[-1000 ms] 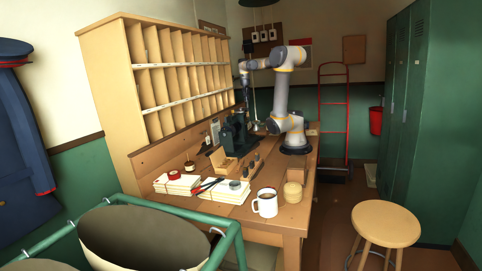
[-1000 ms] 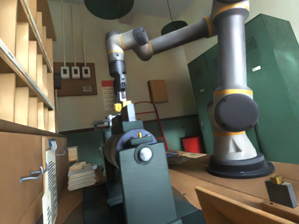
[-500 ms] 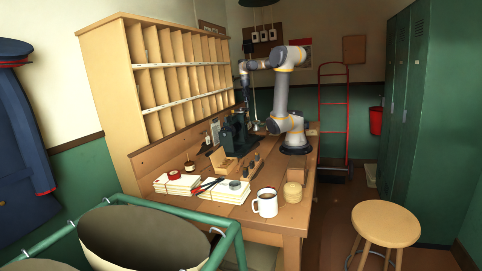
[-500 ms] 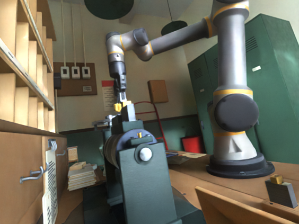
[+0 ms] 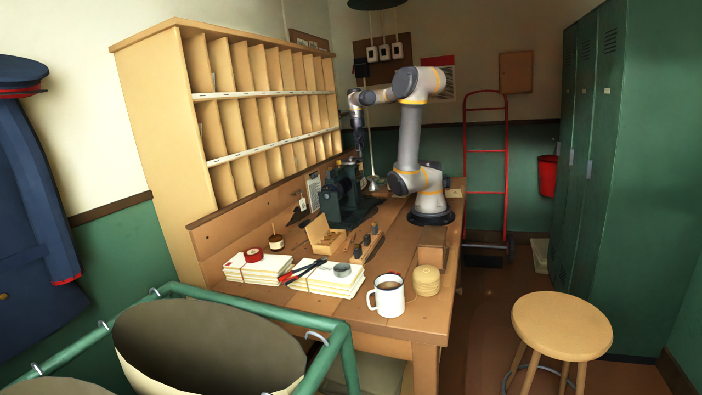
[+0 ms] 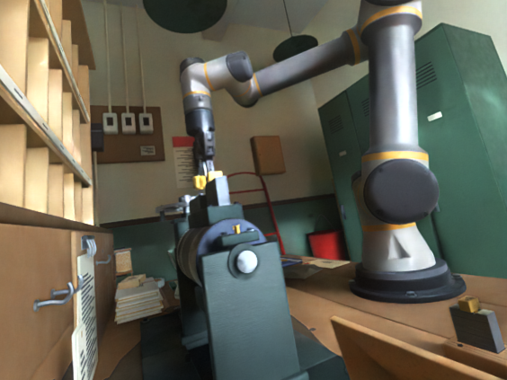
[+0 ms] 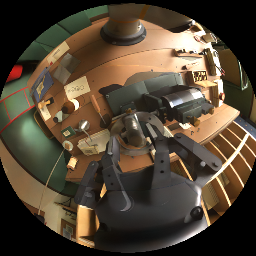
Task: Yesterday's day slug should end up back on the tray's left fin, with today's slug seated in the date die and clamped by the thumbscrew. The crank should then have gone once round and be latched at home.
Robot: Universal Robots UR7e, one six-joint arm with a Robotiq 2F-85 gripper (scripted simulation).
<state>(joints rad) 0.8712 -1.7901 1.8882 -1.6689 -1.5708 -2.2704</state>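
Observation:
The crank handle [image 7: 133, 130], a ribbed grey-brown grip on a metal crank wheel, stands at the far end of the dark green cancelling machine [image 5: 343, 194]. My gripper [image 7: 132, 139] hangs straight above the handle and is open, holding nothing. In the second side camera its fingers [image 6: 204, 171] hover just above the machine's top, by a yellow knob [image 6: 215, 175]. A small brass slug [image 6: 236, 228] sits in the die on the drum. The slug tray [image 5: 365, 245] lies on the bench toward the near end, with dark fins. One fin [image 6: 476, 322] carries a brass slug.
An open wooden box [image 5: 325, 237] sits beside the tray. Letter stacks [image 5: 324, 277], red pliers, a mug [image 5: 388, 295] and a twine spool lie at the near end. The pigeonhole shelves [image 5: 255, 123] rise close behind the machine. The arm's base [image 5: 429, 211] stands on the right.

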